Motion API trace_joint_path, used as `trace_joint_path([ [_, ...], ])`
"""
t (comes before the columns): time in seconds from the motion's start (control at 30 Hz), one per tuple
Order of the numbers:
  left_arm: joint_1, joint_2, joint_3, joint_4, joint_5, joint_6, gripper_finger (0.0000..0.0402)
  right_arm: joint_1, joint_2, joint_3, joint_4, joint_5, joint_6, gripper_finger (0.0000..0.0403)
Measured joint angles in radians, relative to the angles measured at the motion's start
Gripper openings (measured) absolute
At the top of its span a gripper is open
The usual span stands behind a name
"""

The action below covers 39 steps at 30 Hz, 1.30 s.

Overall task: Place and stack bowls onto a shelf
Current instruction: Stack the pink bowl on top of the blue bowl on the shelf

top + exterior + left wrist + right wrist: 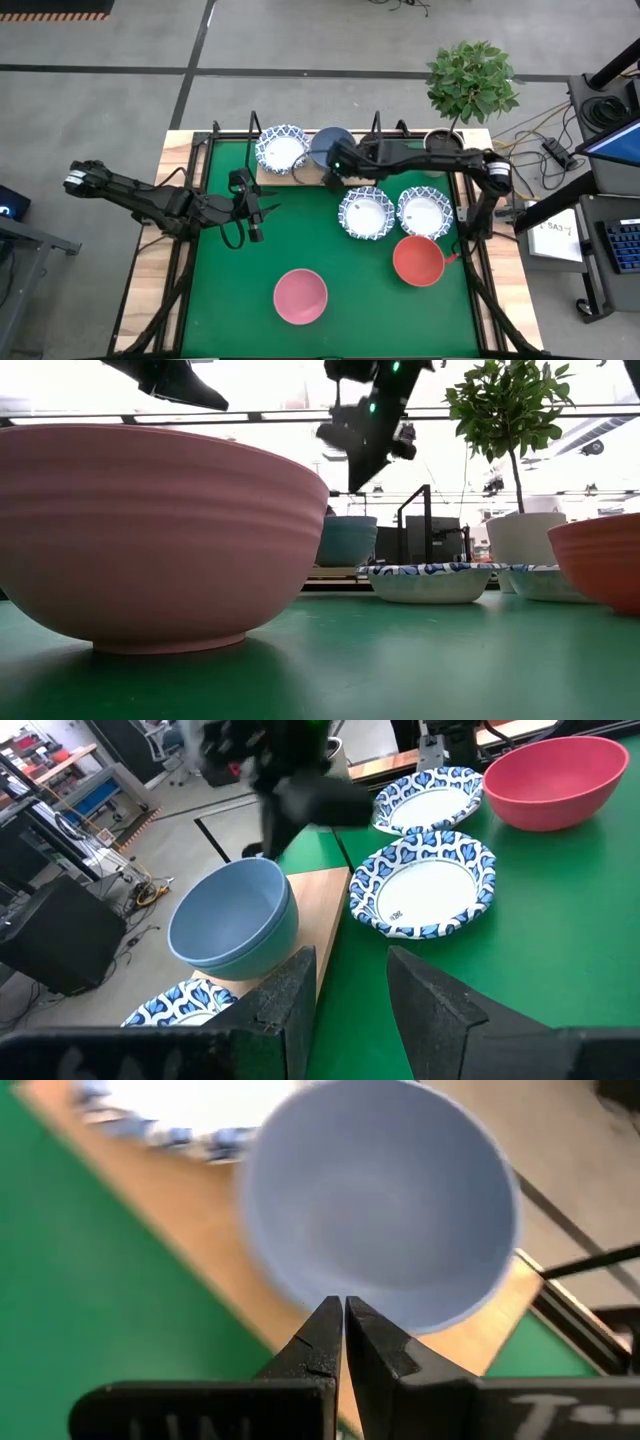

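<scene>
Nearby, patterned bowls (pixel 366 213) beside shelf (pixel 300 176)

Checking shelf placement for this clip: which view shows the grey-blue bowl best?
The left wrist view: the grey-blue bowl sits whole on the shelf. The right wrist view shows its inside, blurred; the high view has the right arm partly covering it; the low view shows it small, behind the pink bowl.

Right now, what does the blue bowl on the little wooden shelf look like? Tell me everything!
The blue bowl is plain grey-blue, round and smooth, with no pattern, and looks empty. It sits upright on the light wooden shelf, beside a white bowl with a blue patterned rim. The right gripper is shut and sits right by its rim; whether it touches is unclear.
</scene>
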Motion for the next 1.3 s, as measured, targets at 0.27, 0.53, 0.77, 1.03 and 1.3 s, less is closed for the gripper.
trace_joint_path([
  [0.27,0.000,0.000,0.000,0.050,0.000,0.000,0.0109,0.139,-0.174,-0.209,0.190,-0.003,-0.107,0.0009],
  [0.53,0.000,0.015,-0.001,0.095,0.050,-0.095,0.0109,0.279,-0.367,-0.615,0.531,-0.167,-0.207,0.0009],
  [0.77,-0.003,0.139,0.001,0.151,0.278,-0.287,0.0109,0.341,-0.499,-0.849,0.665,-0.168,-0.134,0.0009],
  [1.03,-0.006,0.349,0.141,0.056,0.444,-0.379,0.0109,0.347,-0.612,-0.922,0.672,-0.169,-0.153,0.0009],
  [1.3,-0.007,0.574,0.401,-0.381,0.548,-0.433,0.0112,0.350,-0.665,-0.930,0.668,-0.220,-0.217,0.0009],
])
